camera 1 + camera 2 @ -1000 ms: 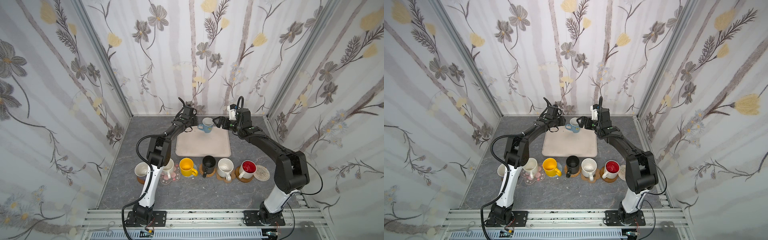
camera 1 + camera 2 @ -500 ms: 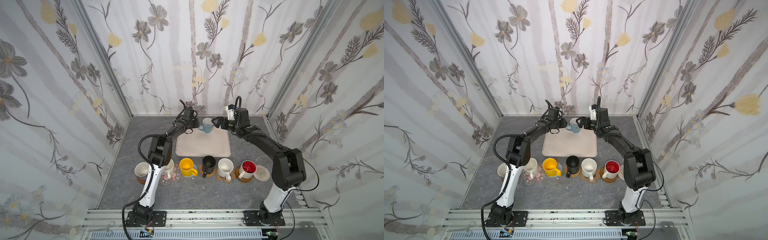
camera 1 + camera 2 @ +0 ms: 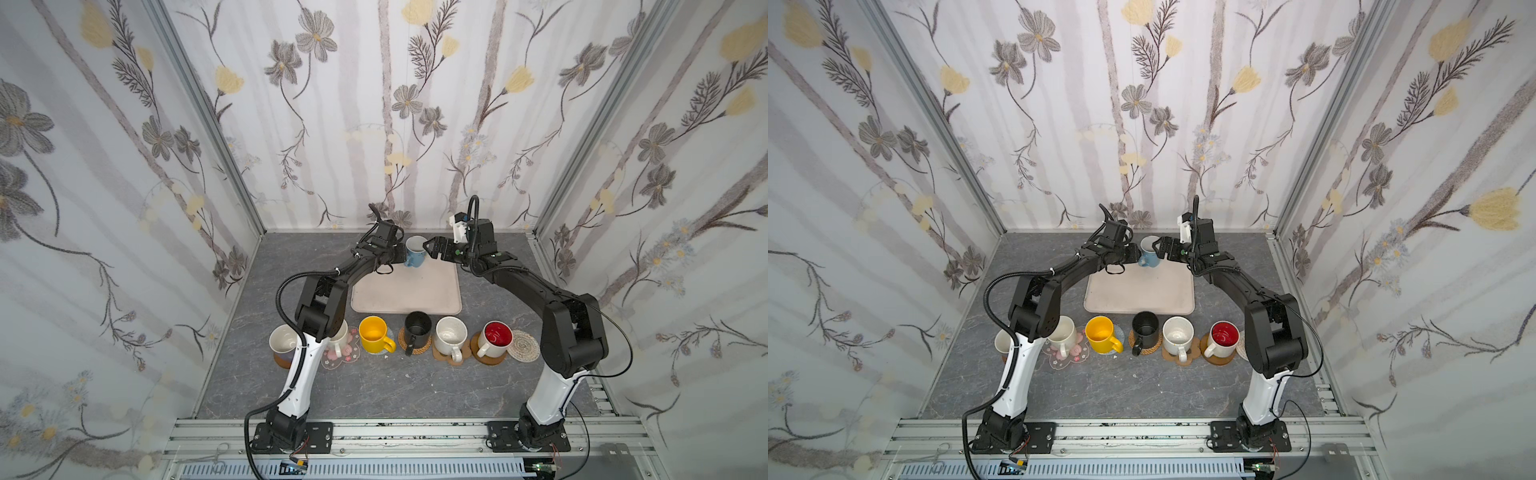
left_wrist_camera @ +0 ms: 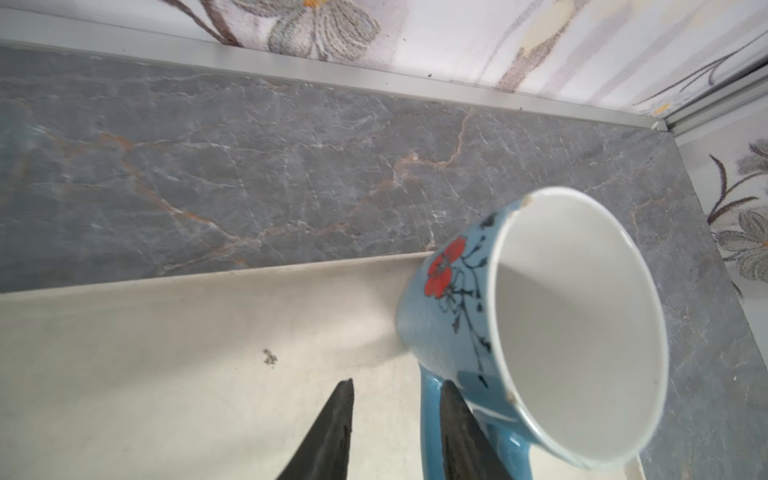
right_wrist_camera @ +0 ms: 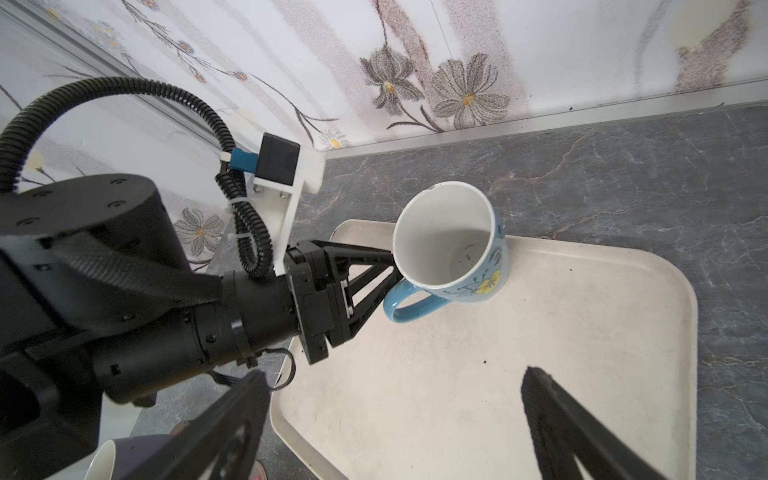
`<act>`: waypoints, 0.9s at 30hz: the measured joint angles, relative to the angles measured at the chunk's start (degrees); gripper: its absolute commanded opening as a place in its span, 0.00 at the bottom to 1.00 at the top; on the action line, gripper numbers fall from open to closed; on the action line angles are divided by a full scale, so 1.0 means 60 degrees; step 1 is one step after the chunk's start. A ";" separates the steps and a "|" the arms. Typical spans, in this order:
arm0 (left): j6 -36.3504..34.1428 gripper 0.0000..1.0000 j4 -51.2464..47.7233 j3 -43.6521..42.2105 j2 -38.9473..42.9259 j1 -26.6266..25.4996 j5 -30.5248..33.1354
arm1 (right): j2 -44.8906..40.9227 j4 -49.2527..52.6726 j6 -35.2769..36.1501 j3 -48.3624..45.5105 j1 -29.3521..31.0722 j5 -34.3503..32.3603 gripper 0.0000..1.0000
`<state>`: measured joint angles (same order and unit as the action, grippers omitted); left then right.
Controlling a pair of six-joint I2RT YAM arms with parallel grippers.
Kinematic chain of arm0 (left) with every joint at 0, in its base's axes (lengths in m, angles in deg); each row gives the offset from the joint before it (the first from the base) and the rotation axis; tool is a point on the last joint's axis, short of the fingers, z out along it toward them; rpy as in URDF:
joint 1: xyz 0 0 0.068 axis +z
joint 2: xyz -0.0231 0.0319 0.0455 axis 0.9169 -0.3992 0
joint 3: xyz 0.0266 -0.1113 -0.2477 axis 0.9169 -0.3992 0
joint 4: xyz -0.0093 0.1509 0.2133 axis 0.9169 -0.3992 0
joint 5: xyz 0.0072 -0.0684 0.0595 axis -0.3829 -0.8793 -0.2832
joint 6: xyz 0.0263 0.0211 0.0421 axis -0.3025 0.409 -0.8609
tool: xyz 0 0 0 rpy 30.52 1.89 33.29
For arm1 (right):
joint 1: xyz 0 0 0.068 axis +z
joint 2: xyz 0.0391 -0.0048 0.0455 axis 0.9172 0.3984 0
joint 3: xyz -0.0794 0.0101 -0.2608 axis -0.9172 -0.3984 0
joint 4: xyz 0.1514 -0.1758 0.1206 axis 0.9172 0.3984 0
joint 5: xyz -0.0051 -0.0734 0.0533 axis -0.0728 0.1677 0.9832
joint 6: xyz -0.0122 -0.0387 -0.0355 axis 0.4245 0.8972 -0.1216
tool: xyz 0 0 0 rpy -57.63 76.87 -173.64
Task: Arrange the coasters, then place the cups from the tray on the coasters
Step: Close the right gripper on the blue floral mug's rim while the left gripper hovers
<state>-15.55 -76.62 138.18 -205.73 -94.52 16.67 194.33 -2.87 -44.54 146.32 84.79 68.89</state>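
Observation:
The blue-and-white patterned cup point(image 3: 415, 252) point(image 3: 1149, 252) stands at the far edge of the cream tray point(image 3: 407, 293) point(image 5: 519, 353). My left gripper point(image 4: 397, 381) point(image 3: 402, 254) has its jaws narrowed about the cup's handle point(image 4: 430, 419). One finger sits inside the loop. The other stands a gap away, so the gripper is still open. My right gripper point(image 5: 395, 370) point(image 3: 430, 247) is wide open just right of the cup, over the tray, holding nothing. Only the white woven coaster point(image 3: 524, 345) lies bare.
In front of the tray, several cups stand in a row on coasters: a cup point(image 3: 284, 341) at the far left, white, yellow point(image 3: 374, 332), black point(image 3: 417, 326), white point(image 3: 450, 333), red-inside point(image 3: 496, 336). The back wall point(image 4: 374, 37) is close behind the tray.
The left jaws have narrowed about the blue cup's handle. The right gripper has barely moved. The cup has turned, its handle swinging towards the front.

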 measured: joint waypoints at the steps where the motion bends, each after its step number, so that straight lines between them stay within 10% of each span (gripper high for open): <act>1: 0.0026 0.37 0.0000 -0.0055 0.0007 -0.0073 0.0004 | 0.0000 0.0051 0.0000 0.0000 0.0000 0.0000 0.95; 27: 0.0408 0.50 0.0404 -0.2776 0.2390 -0.0634 0.1100 | 0.0331 0.0951 -0.0171 0.0233 0.0259 -0.1523 0.74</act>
<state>-13.10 -74.19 121.53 -191.39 -98.33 23.27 196.32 2.83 -45.57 147.72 86.34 59.76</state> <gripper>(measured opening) 0.489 0.742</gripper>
